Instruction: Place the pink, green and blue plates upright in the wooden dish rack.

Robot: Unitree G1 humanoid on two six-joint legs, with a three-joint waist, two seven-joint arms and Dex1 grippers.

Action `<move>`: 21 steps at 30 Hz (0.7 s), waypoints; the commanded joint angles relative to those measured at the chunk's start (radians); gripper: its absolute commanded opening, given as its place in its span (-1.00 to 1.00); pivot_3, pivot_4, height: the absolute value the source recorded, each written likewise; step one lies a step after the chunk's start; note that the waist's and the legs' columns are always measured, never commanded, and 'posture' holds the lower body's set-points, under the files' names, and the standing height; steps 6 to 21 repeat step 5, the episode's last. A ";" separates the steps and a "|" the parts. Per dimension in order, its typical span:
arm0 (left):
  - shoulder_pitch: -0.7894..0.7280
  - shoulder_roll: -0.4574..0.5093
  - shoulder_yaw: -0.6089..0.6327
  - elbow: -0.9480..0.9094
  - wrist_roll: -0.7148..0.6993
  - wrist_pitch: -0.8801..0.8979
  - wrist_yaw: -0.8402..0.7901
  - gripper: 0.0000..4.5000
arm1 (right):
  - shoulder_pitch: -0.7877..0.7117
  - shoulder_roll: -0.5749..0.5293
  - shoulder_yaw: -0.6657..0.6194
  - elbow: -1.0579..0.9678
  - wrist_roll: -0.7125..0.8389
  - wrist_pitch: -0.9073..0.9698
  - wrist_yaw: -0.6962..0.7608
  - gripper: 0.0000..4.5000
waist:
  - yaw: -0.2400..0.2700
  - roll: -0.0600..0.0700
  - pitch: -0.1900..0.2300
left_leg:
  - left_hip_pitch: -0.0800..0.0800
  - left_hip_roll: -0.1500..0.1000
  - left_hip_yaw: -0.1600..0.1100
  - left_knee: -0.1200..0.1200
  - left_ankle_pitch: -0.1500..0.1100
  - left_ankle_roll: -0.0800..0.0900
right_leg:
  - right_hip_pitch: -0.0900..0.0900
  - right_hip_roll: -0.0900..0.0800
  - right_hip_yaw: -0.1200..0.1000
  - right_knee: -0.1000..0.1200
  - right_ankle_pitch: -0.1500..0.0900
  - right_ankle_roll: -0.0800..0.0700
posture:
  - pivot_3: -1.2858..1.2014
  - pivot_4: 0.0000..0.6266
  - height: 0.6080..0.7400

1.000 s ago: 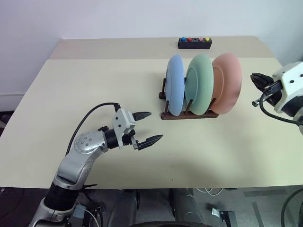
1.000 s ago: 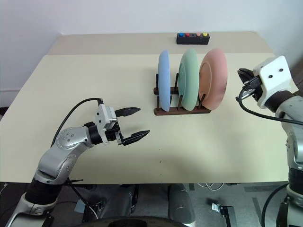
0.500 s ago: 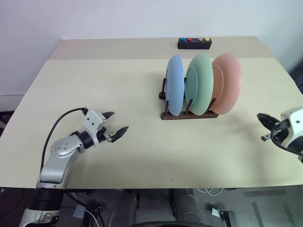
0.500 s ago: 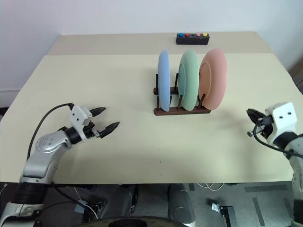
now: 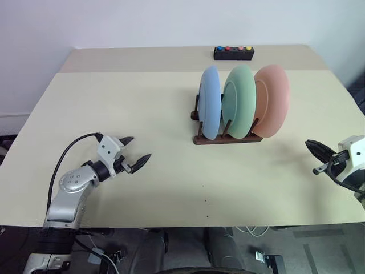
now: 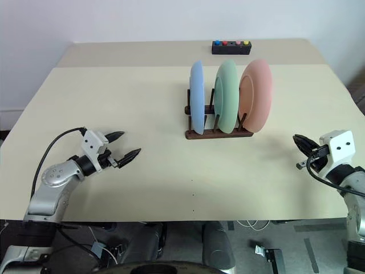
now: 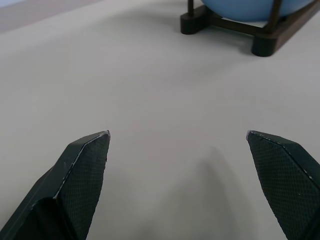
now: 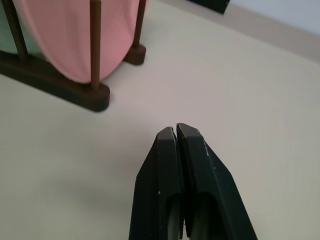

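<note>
The blue plate (image 5: 210,103), the green plate (image 5: 238,101) and the pink plate (image 5: 272,100) stand upright side by side in the dark wooden dish rack (image 5: 227,138) at mid-table. My left gripper (image 5: 137,150) hovers low over the table's near left, open and empty, well apart from the rack. My right gripper (image 5: 313,149) is shut with nothing in it, low at the near right, a short way right of the pink plate. The rack's base (image 8: 55,80) and the pink plate (image 8: 65,35) appear in the right wrist view, the blue plate's bottom edge (image 7: 250,7) in the left wrist view.
A small black box (image 5: 234,52) with coloured buttons sits near the table's far edge. The beige table (image 5: 142,108) meets a white wall behind it. Cables and floor show below the near edge.
Over the second, my left gripper drew back to the left and lower, away from the rack. My right gripper dropped from beside the pink plate to low at the near right. The plates kept still.
</note>
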 commanded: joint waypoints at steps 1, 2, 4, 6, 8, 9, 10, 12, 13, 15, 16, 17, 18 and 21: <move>-0.009 -0.003 0.004 -0.022 -0.006 -0.018 -0.012 1.00 | 0.009 0.012 -0.008 -0.021 0.006 -0.025 -0.005 -0.98 | 0.001 0.000 0.000 | 0.000 0.000 0.000 0.000 0.000 0.000 | 0.000 0.000 0.000 0.000 0.000 0.000 | 0.03 -0.52 1.00; -0.007 -0.002 0.006 -0.026 -0.008 -0.019 -0.015 1.00 | 0.013 0.013 -0.008 -0.023 0.008 -0.027 -0.006 -0.98 | 0.001 0.000 0.000 | 0.000 0.000 0.000 0.000 0.000 0.000 | 0.000 0.000 0.000 0.000 0.000 0.000 | 0.03 -0.52 1.00; -0.014 -0.006 0.010 -0.015 -0.005 -0.021 -0.012 1.00 | -0.008 0.012 0.001 0.003 0.003 -0.033 -0.011 -0.98 | 0.000 0.000 0.000 | 0.000 0.000 0.000 0.000 0.000 0.000 | 0.000 0.000 0.000 0.000 0.000 0.000 | 0.03 -0.52 1.00; -0.019 -0.010 0.008 -0.010 -0.001 -0.023 -0.010 1.00 | -0.022 0.010 0.007 0.016 0.001 -0.037 -0.012 -0.98 | 0.000 0.000 0.000 | 0.000 0.000 0.000 0.000 0.000 0.000 | 0.000 0.000 0.000 0.000 0.000 0.000 | 0.03 -0.52 1.00; -0.019 -0.010 0.008 -0.010 -0.001 -0.023 -0.010 1.00 | -0.022 0.010 0.007 0.016 0.001 -0.037 -0.012 -0.98 | 0.000 0.000 0.000 | 0.000 0.000 0.000 0.000 0.000 0.000 | 0.000 0.000 0.000 0.000 0.000 0.000 | 0.03 -0.52 1.00; -0.019 -0.010 0.008 -0.010 -0.001 -0.023 -0.010 1.00 | -0.022 0.010 0.007 0.016 0.001 -0.037 -0.012 -0.98 | 0.000 0.000 0.000 | 0.000 0.000 0.000 0.000 0.000 0.000 | 0.000 0.000 0.000 0.000 0.000 0.000 | 0.03 -0.52 1.00; -0.019 -0.010 0.008 -0.010 -0.001 -0.023 -0.010 1.00 | -0.022 0.010 0.007 0.016 0.001 -0.037 -0.012 -0.98 | 0.000 0.000 0.000 | 0.000 0.000 0.000 0.000 0.000 0.000 | 0.000 0.000 0.000 0.000 0.000 0.000 | 0.03 -0.52 1.00; -0.019 -0.010 0.008 -0.010 -0.001 -0.023 -0.010 1.00 | -0.022 0.010 0.007 0.016 0.001 -0.037 -0.012 -0.98 | 0.000 0.000 0.000 | 0.000 0.000 0.000 0.000 0.000 0.000 | 0.000 0.000 0.000 0.000 0.000 0.000 | 0.03 -0.52 1.00; -0.019 -0.010 0.008 -0.010 -0.001 -0.023 -0.010 1.00 | -0.022 0.010 0.007 0.016 0.001 -0.037 -0.012 -0.98 | 0.000 0.000 0.000 | 0.000 0.000 0.000 0.000 0.000 0.000 | 0.000 0.000 0.000 0.000 0.000 0.000 | 0.03 -0.52 1.00; -0.019 -0.010 0.008 -0.010 -0.001 -0.023 -0.010 1.00 | -0.022 0.010 0.007 0.016 0.001 -0.037 -0.012 -0.98 | 0.000 0.000 0.000 | 0.000 0.000 0.000 0.000 0.000 0.000 | 0.000 0.000 0.000 0.000 0.000 0.000 | 0.03 -0.52 1.00; -0.019 -0.010 0.008 -0.010 -0.001 -0.023 -0.010 1.00 | -0.022 0.010 0.007 0.016 0.001 -0.037 -0.012 -0.98 | 0.000 0.000 0.000 | 0.000 0.000 0.000 0.000 0.000 0.000 | 0.000 0.000 0.000 0.000 0.000 0.000 | 0.03 -0.52 1.00; -0.019 -0.010 0.008 -0.010 -0.001 -0.023 -0.010 1.00 | -0.022 0.010 0.007 0.016 0.001 -0.037 -0.012 -0.98 | 0.000 0.000 0.000 | 0.000 0.000 0.000 0.000 0.000 0.000 | 0.000 0.000 0.000 0.000 0.000 0.000 | 0.03 -0.52 1.00; -0.019 -0.010 0.008 -0.010 -0.001 -0.023 -0.010 1.00 | -0.022 0.010 0.007 0.016 0.001 -0.037 -0.012 -0.98 | 0.000 0.000 0.000 | 0.000 0.000 0.000 0.000 0.000 0.000 | 0.000 0.000 0.000 0.000 0.000 0.000 | 0.03 -0.52 1.00; -0.019 -0.010 0.008 -0.010 -0.001 -0.023 -0.010 1.00 | -0.022 0.010 0.007 0.016 0.001 -0.037 -0.012 -0.98 | 0.000 0.000 0.000 | 0.000 0.000 0.000 0.000 0.000 0.000 | 0.000 0.000 0.000 0.000 0.000 0.000 | 0.03 -0.52 1.00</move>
